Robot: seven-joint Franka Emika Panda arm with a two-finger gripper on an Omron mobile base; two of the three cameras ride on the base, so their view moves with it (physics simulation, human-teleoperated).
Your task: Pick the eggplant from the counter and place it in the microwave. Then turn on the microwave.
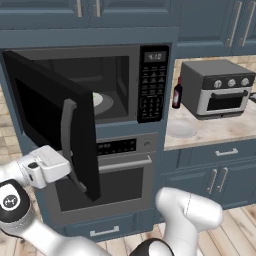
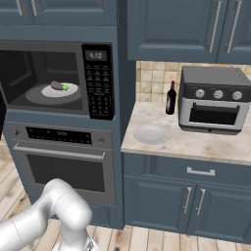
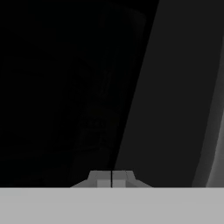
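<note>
The eggplant (image 2: 59, 86), small and dark purple with a green cap, lies on the white plate inside the black microwave (image 2: 98, 81). The microwave's glass door (image 1: 45, 115) hangs swung out to the left, its grey vertical handle (image 1: 67, 135) facing me. My gripper (image 1: 70, 170) sits low at the door's outer face, just beside the handle's lower end. In the hand view the gripper (image 3: 112, 178) is shut with nothing between the tips, close against the dark door panel. The keypad (image 1: 152, 82) sits on the microwave's right side.
A steel wall oven (image 2: 63, 162) sits under the microwave. On the beige counter (image 2: 206, 142) to the right stand a white plate (image 2: 151, 133), a dark red bottle (image 2: 170, 98) and a grey toaster oven (image 2: 215, 100). Blue-grey cabinets hang above.
</note>
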